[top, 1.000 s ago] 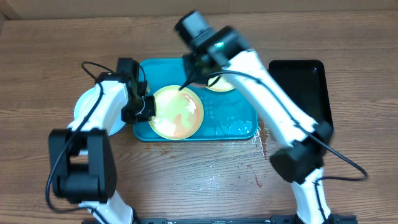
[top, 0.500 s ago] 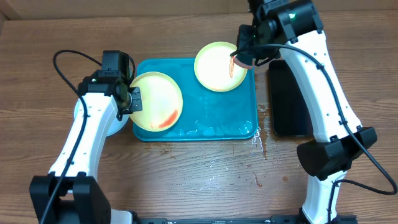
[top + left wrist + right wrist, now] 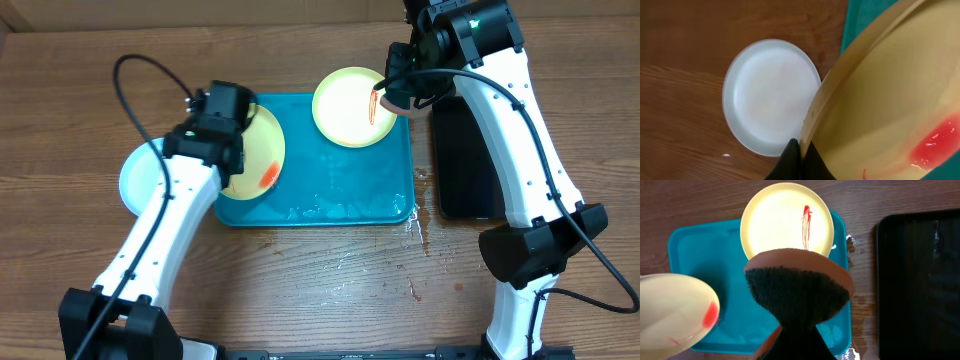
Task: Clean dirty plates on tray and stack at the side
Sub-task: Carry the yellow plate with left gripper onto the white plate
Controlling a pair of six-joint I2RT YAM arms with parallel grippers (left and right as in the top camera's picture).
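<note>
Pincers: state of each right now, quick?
Left pincer: shut on the rim of a sauce-smeared yellow-green plate.
Right pincer: shut on a sponge.

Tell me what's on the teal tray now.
A yellow-green plate with a red streak lies at the far right corner of the teal tray, overhanging the rim. The left gripper holds a second yellow-green plate, sauce-smeared, tilted over the left end; the tray beneath is hidden.
</note>
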